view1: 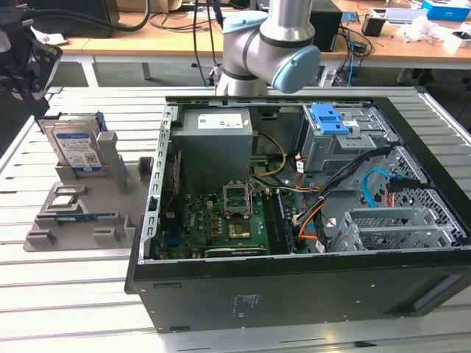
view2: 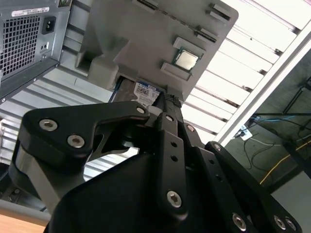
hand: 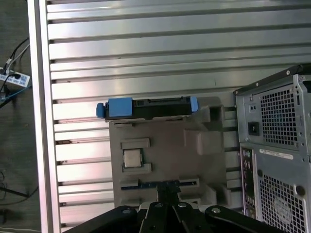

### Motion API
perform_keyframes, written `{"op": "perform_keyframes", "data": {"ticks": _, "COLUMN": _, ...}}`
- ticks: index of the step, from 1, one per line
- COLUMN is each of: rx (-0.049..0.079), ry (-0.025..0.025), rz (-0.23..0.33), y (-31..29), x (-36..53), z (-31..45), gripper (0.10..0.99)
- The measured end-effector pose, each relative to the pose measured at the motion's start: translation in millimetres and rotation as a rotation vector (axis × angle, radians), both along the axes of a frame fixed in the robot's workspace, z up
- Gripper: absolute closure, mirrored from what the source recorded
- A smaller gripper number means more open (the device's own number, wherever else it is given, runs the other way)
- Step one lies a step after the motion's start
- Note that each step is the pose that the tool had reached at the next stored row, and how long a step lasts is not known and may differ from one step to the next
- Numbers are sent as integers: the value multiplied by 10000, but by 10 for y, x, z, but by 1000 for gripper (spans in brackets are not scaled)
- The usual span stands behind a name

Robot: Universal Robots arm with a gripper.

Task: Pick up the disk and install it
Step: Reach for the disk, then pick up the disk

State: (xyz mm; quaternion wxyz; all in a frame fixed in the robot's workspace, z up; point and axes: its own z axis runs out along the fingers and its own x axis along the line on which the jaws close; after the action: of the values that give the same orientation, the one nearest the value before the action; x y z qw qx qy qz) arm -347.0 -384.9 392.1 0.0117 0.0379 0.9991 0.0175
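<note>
The disk [view1: 76, 145] stands upright on its edge in a slot of a grey holder [view1: 88, 232] at the exterior view's left, silver with a white-and-blue label and blue rails. In the first wrist view the disk [hand: 146, 104] shows edge-on, at the holder's far side. My gripper [view1: 35, 103] hangs above and just beyond the disk, apart from it. Its black fingers meet at a narrow tip in both wrist views [hand: 167, 187] [view2: 168, 101], shut with nothing between them. A strip of the disk's label [view2: 145, 92] peeks out past the tip.
An open computer case [view1: 294, 294] lies right of the holder, with a drive cage carrying a bare blue bracket [view1: 329, 119]. A processor chip [hand: 130, 158] and a memory stick [view1: 77, 217] rest in the holder. Everything sits on a slatted metal table [hand: 146, 48].
</note>
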Motion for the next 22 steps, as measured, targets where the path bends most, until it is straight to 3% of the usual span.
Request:
{"op": "perform_keyframes", "data": {"ticks": 4, "rx": -27, "ry": 1, "rz": 0, "y": 100, "x": -138, "z": -3, "gripper": 980}}
{"op": "perform_keyframes", "data": {"ticks": 6, "rx": -35, "ry": 1, "rz": -2, "y": 234, "x": -169, "z": -6, "gripper": 980}}
{"op": "perform_keyframes", "data": {"ticks": 7, "rx": -36, "ry": 0, "rz": -1, "y": 272, "x": -177, "z": -7, "gripper": 980}}
{"op": "perform_keyframes", "data": {"ticks": 22, "rx": -36, "ry": 1, "rz": -1, "y": 282, "x": -178, "z": -8, "gripper": 980}}
